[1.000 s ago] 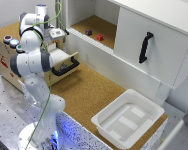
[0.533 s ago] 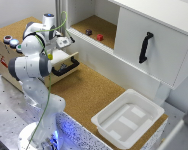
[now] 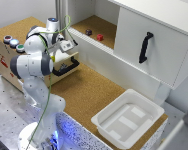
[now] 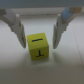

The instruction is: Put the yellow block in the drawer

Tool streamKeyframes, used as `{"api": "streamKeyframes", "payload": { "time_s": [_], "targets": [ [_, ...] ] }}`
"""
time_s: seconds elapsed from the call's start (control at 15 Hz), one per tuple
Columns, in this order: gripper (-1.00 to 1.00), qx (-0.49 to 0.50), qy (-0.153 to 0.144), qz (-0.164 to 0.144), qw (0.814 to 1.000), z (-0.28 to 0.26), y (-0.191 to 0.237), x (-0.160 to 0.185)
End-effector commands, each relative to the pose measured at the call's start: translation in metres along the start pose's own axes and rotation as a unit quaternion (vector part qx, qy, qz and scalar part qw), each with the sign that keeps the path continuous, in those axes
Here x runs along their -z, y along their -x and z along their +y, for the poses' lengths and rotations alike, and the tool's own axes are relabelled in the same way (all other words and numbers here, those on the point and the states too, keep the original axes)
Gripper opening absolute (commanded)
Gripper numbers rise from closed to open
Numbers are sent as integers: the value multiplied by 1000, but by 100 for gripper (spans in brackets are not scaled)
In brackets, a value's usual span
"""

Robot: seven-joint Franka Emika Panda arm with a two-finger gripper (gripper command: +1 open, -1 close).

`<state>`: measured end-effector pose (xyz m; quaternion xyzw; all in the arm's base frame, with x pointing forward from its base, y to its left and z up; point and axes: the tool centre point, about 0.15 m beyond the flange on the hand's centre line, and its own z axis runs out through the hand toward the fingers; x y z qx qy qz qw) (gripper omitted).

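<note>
My gripper [image 4: 38, 31]: I am holding the jaws spread apart, one finger [image 4: 18, 30] on each side of the block, neither pad touching it in the wrist view.
Yellow block [image 4: 39, 46]: it is lying on a pale surface just beyond my fingertips, a dark T-shaped mark showing on its front face and a short stroke on its top face.
Drawer [image 3: 64, 64]: it is standing pulled out from the wooden box [image 3: 6, 57], black bar handle facing the cork mat; my arm [image 3: 36, 55] is hanging over it, hiding most of its inside in the exterior view.
Buttons [image 3: 13, 43]: they are sitting in a row on top of the box.
White tub [image 3: 128, 119]: it is resting well apart, toward the exterior view's right.
</note>
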<state>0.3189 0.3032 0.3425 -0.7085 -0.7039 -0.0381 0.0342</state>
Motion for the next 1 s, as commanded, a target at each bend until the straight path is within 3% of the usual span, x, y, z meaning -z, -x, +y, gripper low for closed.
{"api": "streamKeyframes", "payload": {
  "time_s": [0.0, 0.67, 0.73, 0.93],
  "targets": [
    [100, -6, 26, -4, 1000, -5, -2, 8],
    [100, -6, 26, -4, 1000, -5, -2, 8],
    [100, -2, 6, 3, 1000, 0, -1, 6],
    [100, 19, -2, -35, 999, -3, -25, 29]
  ]
}}
